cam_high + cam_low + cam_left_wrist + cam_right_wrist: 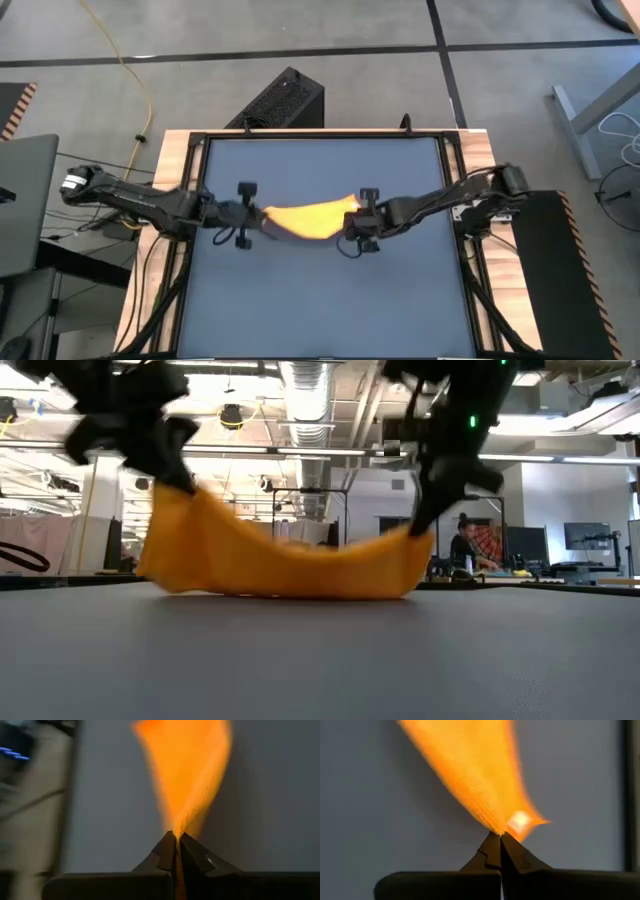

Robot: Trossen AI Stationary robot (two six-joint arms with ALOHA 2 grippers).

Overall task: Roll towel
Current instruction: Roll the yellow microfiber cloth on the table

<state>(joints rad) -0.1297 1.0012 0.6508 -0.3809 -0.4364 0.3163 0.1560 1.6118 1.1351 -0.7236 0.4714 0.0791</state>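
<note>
Above the middle of the matte blue-grey table (320,290), the soft yellow-orange towel (305,218) stretches between the left claw (262,213) and right claw (352,215). At table height it sags in a limp swag, its belly touching the table. In each wrist view, fingers pinch a woven corner tight.
</note>
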